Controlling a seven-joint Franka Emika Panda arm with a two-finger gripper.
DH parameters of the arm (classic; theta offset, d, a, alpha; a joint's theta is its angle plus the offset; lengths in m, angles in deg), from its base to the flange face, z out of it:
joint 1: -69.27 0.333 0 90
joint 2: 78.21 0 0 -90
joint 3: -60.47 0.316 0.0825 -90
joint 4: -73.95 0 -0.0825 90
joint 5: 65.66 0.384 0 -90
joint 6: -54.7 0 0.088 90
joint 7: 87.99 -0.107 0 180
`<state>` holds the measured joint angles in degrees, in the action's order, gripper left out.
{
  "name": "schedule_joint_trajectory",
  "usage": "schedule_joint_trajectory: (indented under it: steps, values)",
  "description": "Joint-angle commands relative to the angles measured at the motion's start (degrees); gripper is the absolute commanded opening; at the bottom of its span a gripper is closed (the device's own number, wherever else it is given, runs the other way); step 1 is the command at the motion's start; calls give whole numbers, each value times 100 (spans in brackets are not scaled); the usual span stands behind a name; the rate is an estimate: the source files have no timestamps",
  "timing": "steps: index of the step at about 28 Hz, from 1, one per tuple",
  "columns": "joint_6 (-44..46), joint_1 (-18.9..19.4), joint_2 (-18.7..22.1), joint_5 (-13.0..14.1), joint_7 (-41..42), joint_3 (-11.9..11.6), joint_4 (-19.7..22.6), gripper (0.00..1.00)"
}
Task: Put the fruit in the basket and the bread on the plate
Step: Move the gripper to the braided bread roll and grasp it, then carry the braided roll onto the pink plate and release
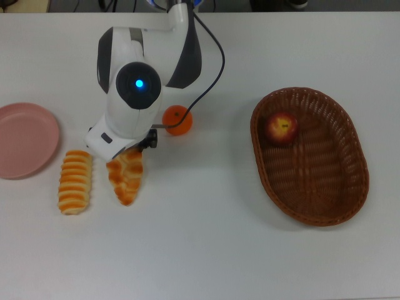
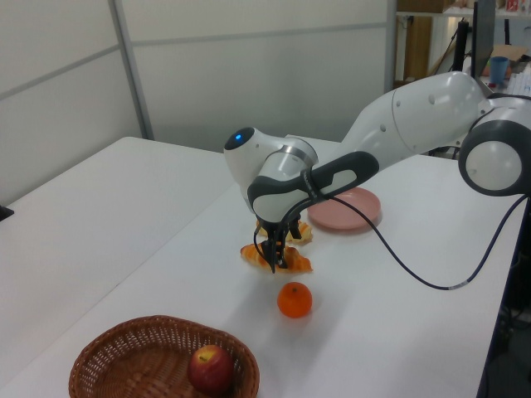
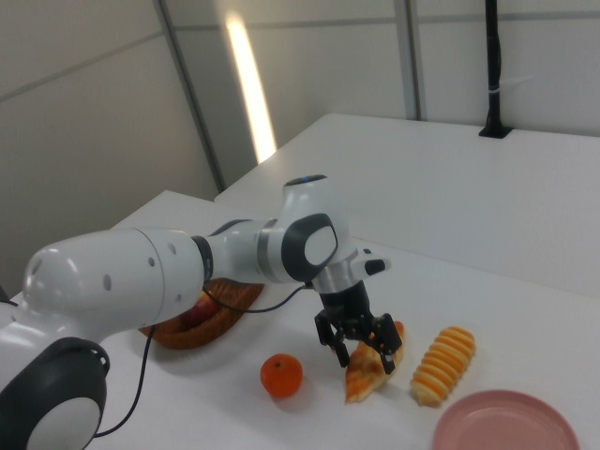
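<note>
The gripper (image 3: pixel 362 348) stood low over the braided loaf (image 1: pixel 126 179), near the end of it that points toward the tangerine (image 1: pixel 179 120). In the right view its fingers (image 3: pixel 339 351) were spread apart, one on either side of the loaf's middle, not closed on it; whether they touched the crust I could not tell. In the left view the gripper (image 2: pixel 275 251) hung straight down onto the braided loaf (image 2: pixel 277 259), the arm's wrist above it showing a blue light.

The braided loaf (image 3: pixel 370 365) lay flat on the white table (image 1: pixel 206 250). The ridged loaf (image 1: pixel 75 181) lay just beside it on the top view's left, roughly parallel, a narrow strip of table between them. The pink plate (image 1: pixel 26 139) sat farther to the top view's left at the picture's edge, with nothing on it, close to the ridged loaf but not touching.

The tangerine sat on the table just to the top view's right of the arm's wrist, partly covered by it in the top view; in the right view the tangerine (image 3: pixel 281 375) was clear of the gripper, just beside the braided loaf.

The basket (image 1: pixel 350 156) stood well apart on the top view's right. The apple (image 1: pixel 282 128) lay inside it, against the wall nearest the tangerine. A black cable (image 2: pixel 398 261) looped from the arm down over the table.
</note>
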<state>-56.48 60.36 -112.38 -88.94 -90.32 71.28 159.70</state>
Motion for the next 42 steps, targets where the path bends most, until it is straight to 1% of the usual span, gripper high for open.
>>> schedule_joint_trajectory:
  steps: [1,2,3,4,6,7,8,12,22,28,31,36,37,38,42]
  values:
    - [-158,-6,-20,-115,22,-18,12,100]
    - [-176,-6,-28,-185,39,-18,20,100]
    - [-176,-6,-46,-229,40,-18,21,91]
    - [-185,-6,-46,-265,48,-18,21,77]
    - [-185,-6,-46,-274,66,-18,21,41]
    - [-185,-32,-46,-230,179,-9,21,9]
    - [-185,-41,-46,-204,267,-9,12,0]
    - [-176,-67,-37,-177,540,-9,-6,0]
    - [-176,-67,-11,-160,488,0,-23,0]
    - [-176,-76,42,-37,488,-9,-23,0]
    - [-167,-129,147,95,523,0,-23,0]
    - [-150,-304,507,490,541,0,-23,0]
    - [-141,-357,577,569,541,-9,-32,0]
    - [-123,-470,709,718,532,-9,-24,0]
    - [-71,-805,921,877,549,-9,-15,0]
